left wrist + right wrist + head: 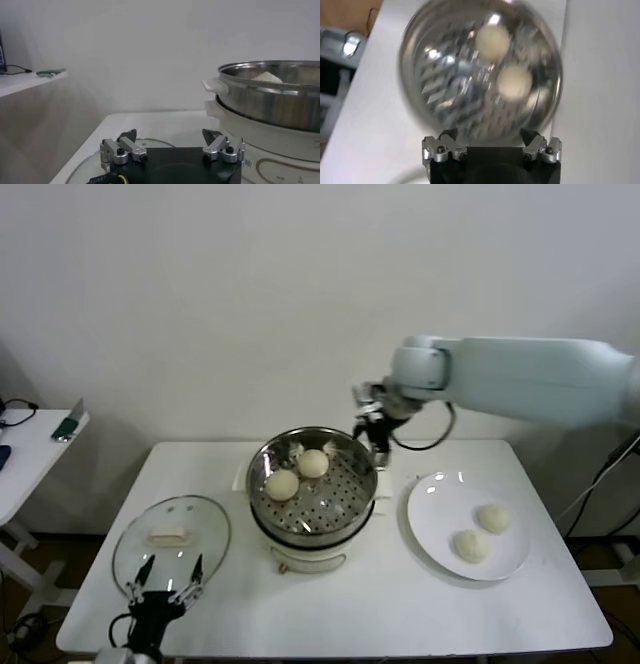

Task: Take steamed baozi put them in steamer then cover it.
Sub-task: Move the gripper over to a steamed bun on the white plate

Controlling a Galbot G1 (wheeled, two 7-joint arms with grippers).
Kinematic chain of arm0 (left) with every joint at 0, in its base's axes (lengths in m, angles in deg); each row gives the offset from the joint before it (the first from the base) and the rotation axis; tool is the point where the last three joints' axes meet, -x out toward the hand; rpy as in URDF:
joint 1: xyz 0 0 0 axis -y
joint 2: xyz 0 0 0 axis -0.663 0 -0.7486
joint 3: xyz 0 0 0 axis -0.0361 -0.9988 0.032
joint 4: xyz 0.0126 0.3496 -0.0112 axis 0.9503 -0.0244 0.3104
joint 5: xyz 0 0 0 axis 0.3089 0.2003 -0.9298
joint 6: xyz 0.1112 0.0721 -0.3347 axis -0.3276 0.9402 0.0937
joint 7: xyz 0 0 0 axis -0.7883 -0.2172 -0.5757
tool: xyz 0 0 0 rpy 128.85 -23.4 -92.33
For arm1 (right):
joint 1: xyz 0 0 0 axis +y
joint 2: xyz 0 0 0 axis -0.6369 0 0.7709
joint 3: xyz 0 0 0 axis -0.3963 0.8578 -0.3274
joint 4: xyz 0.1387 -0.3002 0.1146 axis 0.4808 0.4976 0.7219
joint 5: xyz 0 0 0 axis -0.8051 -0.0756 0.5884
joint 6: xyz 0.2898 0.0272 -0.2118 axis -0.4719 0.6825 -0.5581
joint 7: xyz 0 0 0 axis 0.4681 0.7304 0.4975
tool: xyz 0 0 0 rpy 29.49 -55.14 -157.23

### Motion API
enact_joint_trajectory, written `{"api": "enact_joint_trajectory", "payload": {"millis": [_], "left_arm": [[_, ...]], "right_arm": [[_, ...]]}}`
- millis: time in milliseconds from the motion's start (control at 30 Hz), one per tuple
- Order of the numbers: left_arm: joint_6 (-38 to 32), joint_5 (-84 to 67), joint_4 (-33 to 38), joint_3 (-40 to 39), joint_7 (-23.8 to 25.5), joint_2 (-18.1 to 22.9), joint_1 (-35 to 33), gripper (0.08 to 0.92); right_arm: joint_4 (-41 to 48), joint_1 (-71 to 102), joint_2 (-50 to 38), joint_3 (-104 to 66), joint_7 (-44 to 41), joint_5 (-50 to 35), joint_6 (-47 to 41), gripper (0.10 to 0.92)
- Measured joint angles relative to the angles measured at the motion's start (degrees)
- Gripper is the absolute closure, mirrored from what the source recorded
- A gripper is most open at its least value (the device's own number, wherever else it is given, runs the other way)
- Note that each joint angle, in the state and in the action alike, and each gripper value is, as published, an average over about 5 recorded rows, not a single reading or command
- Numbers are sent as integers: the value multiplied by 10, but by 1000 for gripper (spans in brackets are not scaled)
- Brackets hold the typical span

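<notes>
White tabletop [380, 604] is carrying the steamer [312, 494], two steamed baozi [298, 474] sitting inside on its perforated tray. Right gripper [375, 429] is hovering empty above the steamer's far rim, jaws apart. Two more baozi [481, 532] are lying on a white plate [430, 519] beside the steamer's right. Left gripper [168, 584], open, is idling over the glass cover [172, 539] lying left of the steamer.

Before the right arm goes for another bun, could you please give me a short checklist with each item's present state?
1. Right gripper open and empty, above the far rim of the shiny round steel steamer: ok.
2. Two cream-white round buns lie on the perforated tray: ok.
3. Two more buns wait on the flat white round plate: ok.
4. Clear glass lid lies on the table, steamer uncovered: ok for now.
5. Left gripper open at the lid's near edge, clear of the steamer: ok.
</notes>
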Motion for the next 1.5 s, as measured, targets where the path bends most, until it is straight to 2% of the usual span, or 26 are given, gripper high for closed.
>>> {"api": "enact_joint_trajectory", "payload": {"millis": [267, 533, 900, 1500], "left_arm": [[0, 1, -1, 0, 2, 3, 3, 177], [-2, 4, 0, 1, 3, 7, -3, 177], [-4, 10, -4, -3, 3, 9, -4, 177], [-3, 12, -6, -1, 3, 6, -4, 177]], "right_arm": [[-19, 21, -119, 31, -22, 79, 22, 203], [-12, 125, -177, -21, -20, 151, 18, 203], [29, 252, -188, -113, -4, 213, 2, 203], [78, 368, -175, -203, 13, 246, -17, 203]]}}
